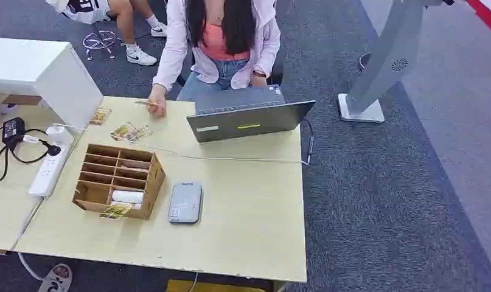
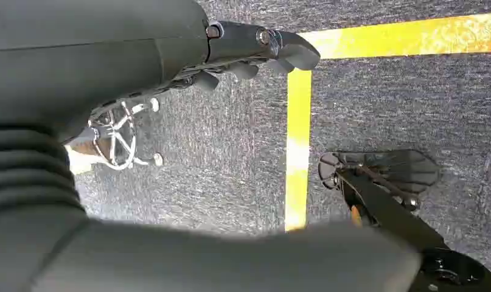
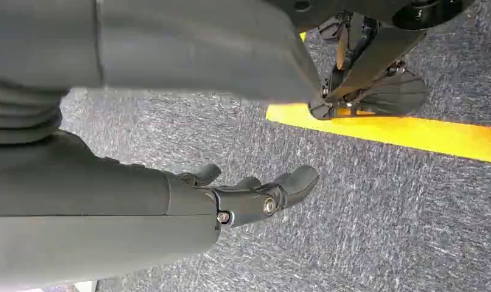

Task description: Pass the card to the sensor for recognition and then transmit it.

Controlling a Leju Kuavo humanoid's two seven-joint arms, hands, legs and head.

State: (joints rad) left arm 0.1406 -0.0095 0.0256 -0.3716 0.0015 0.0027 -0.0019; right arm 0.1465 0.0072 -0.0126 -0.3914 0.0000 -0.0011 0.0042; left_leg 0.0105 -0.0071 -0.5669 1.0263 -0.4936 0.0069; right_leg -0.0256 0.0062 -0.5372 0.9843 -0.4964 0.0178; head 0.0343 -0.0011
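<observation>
Here one sensor (image 1: pixel 185 202) lies beside one wooden organizer (image 1: pixel 118 179).

- A pale wooden counter (image 1: pixel 249 207) stands on a dark grey carpet floor (image 1: pixel 389 207), its near edge chipped in places.
- A second pale surface adjoins the counter on the left, carrying a white power strip (image 1: pixel 48 170) and a black adapter (image 1: pixel 13 129) with cables.
- A white box-like cabinet (image 1: pixel 42 76) sits at the far left corner.
- A grey stand with a white base (image 1: pixel 383 73) rises from the carpet to the right.
- Yellow tape lines (image 2: pixel 299 152) mark the carpet.
- A person in a light pink jacket (image 1: pixel 221 42) sits behind the counter; another person's legs in white sneakers (image 1: pixel 139 56) are beyond.
- Light is even and soft.
</observation>
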